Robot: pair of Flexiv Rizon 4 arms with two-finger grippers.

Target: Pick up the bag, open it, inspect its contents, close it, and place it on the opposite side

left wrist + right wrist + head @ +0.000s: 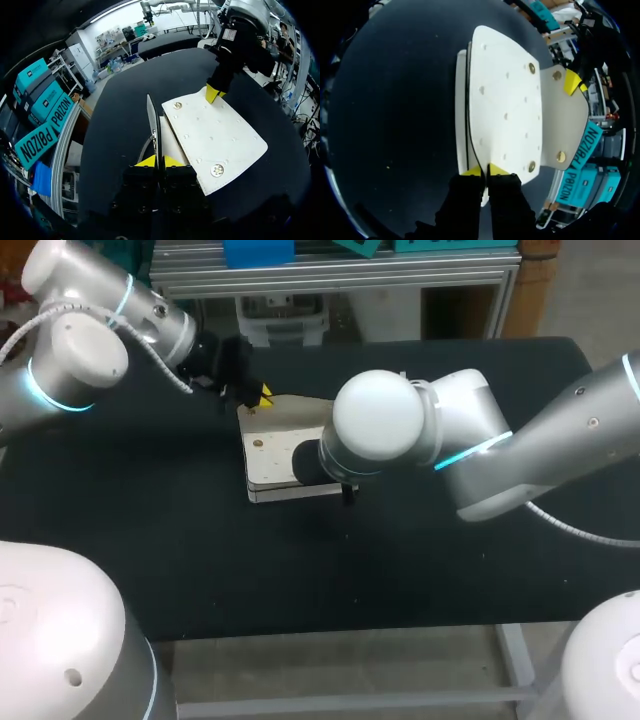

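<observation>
So, bag (270, 455): one, white, lying flat near the middle of the black table (120, 540).
Grippers: two (one per arm), both at the bag, on opposite edges of it.
Left gripper (161, 161): yellow tips pressed together on a thin white edge of the bag, which stands upright between them.
Right gripper (485, 171): tips pinched tight on the bag's near edge, with a dark seam running out from between them.
Flap (565, 120): one, spread out past the dimpled top panel, on the side toward the left gripper.
Snaps (532, 68): four round metal ones in the right wrist view, two on the top panel and two on the flap. The left wrist view shows only two.
Head view only: large parts of both arms, and the bag's place on the table. The right arm's wrist hides its own fingers there, and part of the bag too.
Left wrist view only: the gripped edge seen edge-on, and one yellow tip of the right gripper on the panel's far edge.
Both wrist views: the top panel with its rows of small dimples.
</observation>
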